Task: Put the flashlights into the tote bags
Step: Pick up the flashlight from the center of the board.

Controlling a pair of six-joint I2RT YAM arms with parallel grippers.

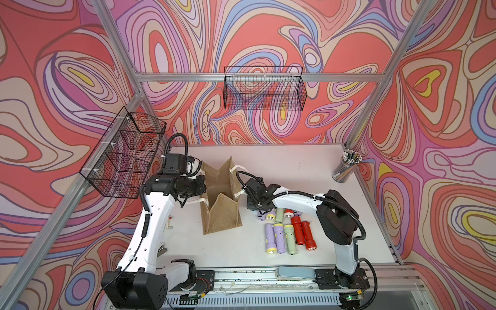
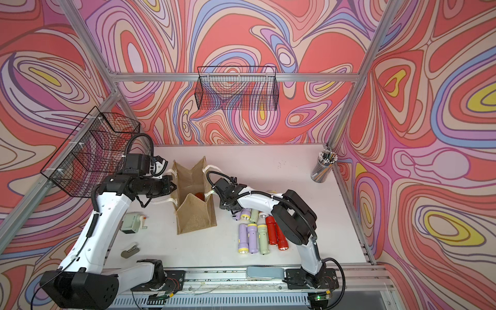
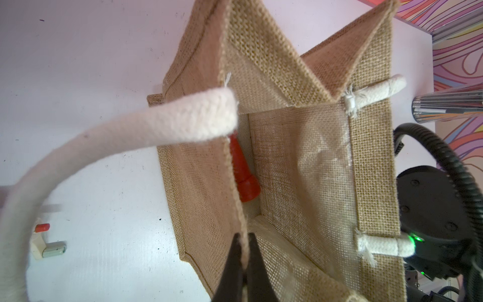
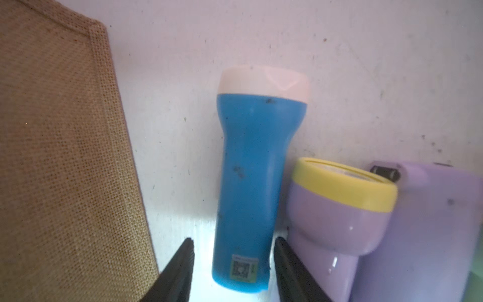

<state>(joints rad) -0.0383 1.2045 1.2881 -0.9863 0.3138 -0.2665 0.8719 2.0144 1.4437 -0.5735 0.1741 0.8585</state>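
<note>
The tan tote bag (image 1: 222,214) (image 2: 196,217) stands open on the white table. My left gripper (image 3: 244,241) is shut on the bag's near rim, pinching the burlap edge (image 3: 243,224). One red flashlight (image 3: 243,177) (image 2: 199,195) lies inside the bag. My right gripper (image 4: 234,240) is open, low over the table beside the bag (image 4: 65,157). Its jaws straddle the tail of a blue flashlight (image 4: 251,170), with a gap on each side. A lilac flashlight with a yellow head (image 4: 339,209) lies right beside it. Several lilac (image 1: 269,237), pale green (image 1: 290,239) and red flashlights (image 1: 308,234) lie in rows to the right of the bag.
A cup of pencils (image 1: 346,166) stands at the back right corner. Black wire baskets hang on the back wall (image 1: 264,88) and the left wall (image 1: 126,155). A green pencil sharpener (image 2: 131,221) and a small stapler (image 2: 130,249) lie by the left arm. A grey pedal (image 1: 295,272) sits on the front rail.
</note>
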